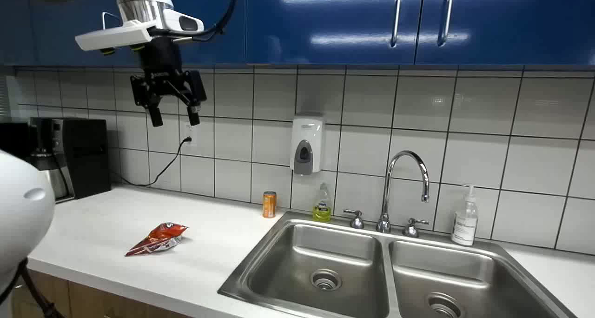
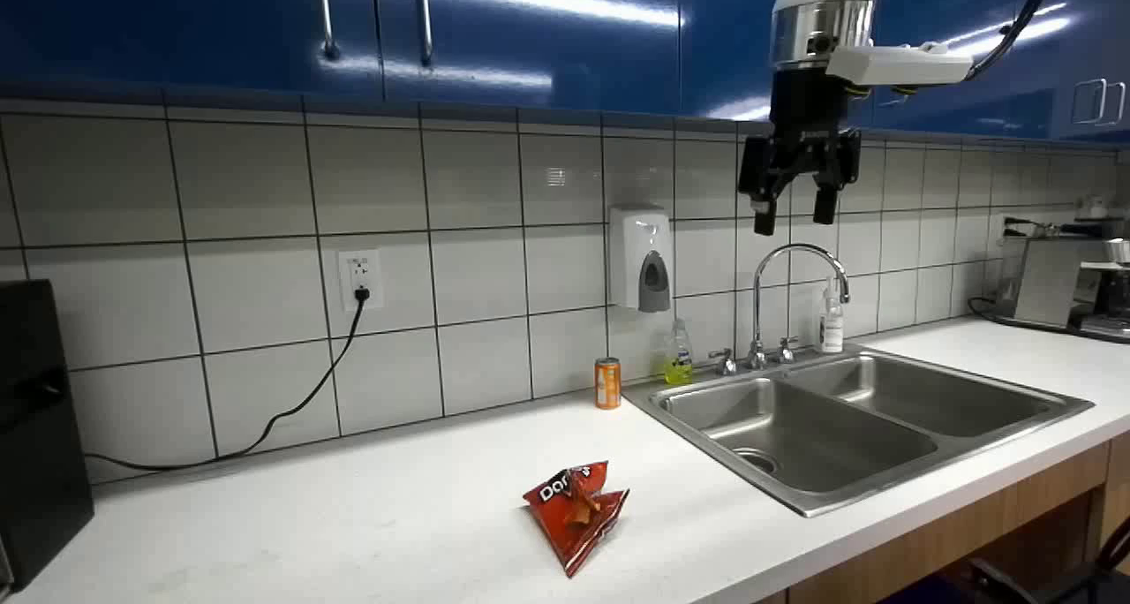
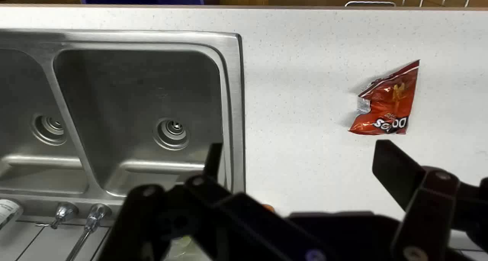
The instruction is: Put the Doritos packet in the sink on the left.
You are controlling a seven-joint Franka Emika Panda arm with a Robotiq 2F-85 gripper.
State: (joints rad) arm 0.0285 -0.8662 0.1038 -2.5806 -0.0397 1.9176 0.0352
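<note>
The red Doritos packet (image 1: 160,238) lies crumpled on the white counter beside the double metal sink. It also shows in an exterior view (image 2: 574,516) and at the right of the wrist view (image 3: 394,104). The sink's left basin (image 1: 283,276), the one nearer the packet, is bare; it also shows in an exterior view (image 2: 794,441) and in the wrist view (image 3: 145,81). My gripper (image 1: 175,119) is open and empty, high above the counter and apart from the packet. Its spread fingers show in an exterior view (image 2: 794,218) and in the wrist view (image 3: 299,148).
An orange can (image 1: 269,204) and a dish soap bottle (image 1: 322,204) stand by the sink's back corner. The curved faucet (image 1: 390,178) rises behind the basins. A wall dispenser (image 1: 307,143) and blue cabinets (image 1: 325,25) are above. A black coffee machine (image 1: 83,157) stands on the counter.
</note>
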